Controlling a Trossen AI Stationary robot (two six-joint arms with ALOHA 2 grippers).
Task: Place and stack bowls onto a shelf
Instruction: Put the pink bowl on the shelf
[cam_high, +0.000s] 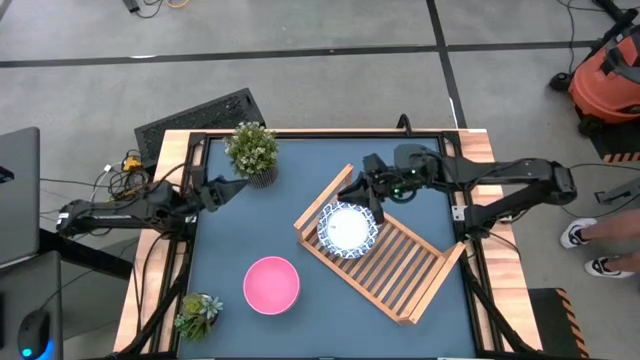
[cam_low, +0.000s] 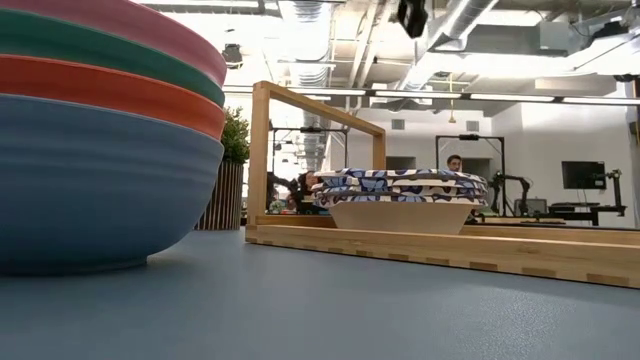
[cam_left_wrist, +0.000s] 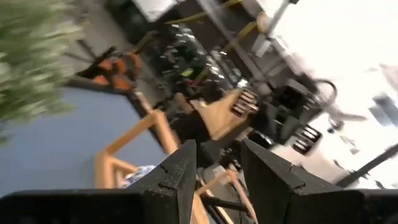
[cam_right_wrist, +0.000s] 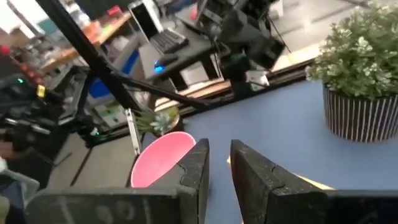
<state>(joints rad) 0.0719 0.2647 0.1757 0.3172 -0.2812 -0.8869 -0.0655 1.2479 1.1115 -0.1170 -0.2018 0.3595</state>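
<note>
**Patterned bowls sit on slatted rack as both arms hang clear**

Seen from above, a light-wood shelf lies at an angle across the right half of the dark blue table. White bowls with blue patterned rims rest at its upper-left end; the table-level camera shows at least three rims nested there. A separate stack of bowls, pink on top, stands on the table near the front, well apart from the rack; from table height four layers show: pink, green, red and light blue.

The right gripper hovers just beyond the patterned bowls, its two fingers a narrow gap apart and holding nothing. The left gripper hangs at the table's left side beside a potted plant, its fingers likewise separated and empty.

A second, smaller plant stands at the front-left corner. The shelf's raised side rail rises between the low camera and the room behind.
</note>
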